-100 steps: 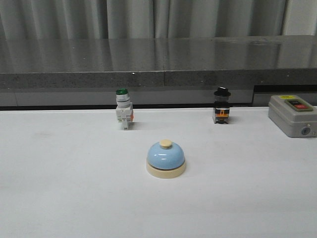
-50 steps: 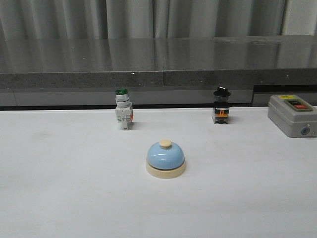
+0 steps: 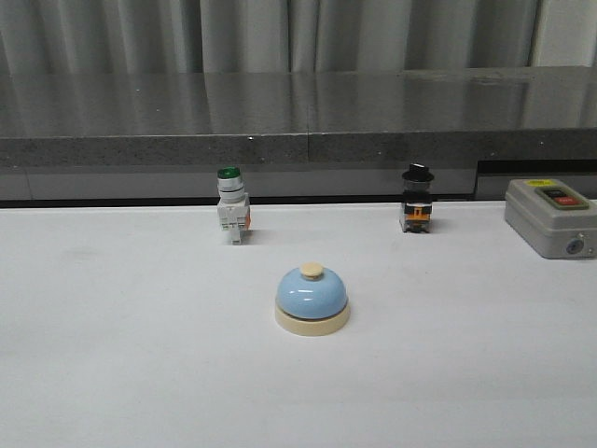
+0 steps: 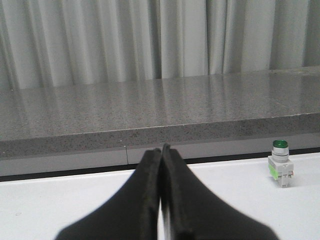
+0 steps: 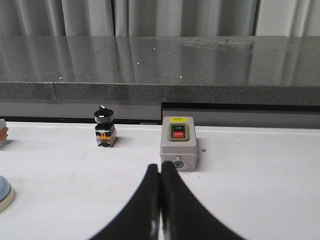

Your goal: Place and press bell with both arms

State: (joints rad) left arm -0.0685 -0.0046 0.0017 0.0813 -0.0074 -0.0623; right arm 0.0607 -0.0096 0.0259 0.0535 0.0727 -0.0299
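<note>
You have bare white tabletop (image 3: 112, 373) all round the glossy light-blue dome bell (image 3: 312, 299) at centre frame. Neither arm shows in the front view. The left gripper (image 4: 161, 155) and right gripper (image 5: 160, 172) have fingers pressed together, holding nothing, well apart from it.

A white worktop (image 3: 112, 355) carries four things. The blue bell (image 3: 312, 299) stands upright at the middle. Behind it to the left stands a green-capped switch (image 3: 232, 205), behind it to the right a black-capped switch (image 3: 417, 200), and far right a grey box (image 3: 550, 217).
</note>
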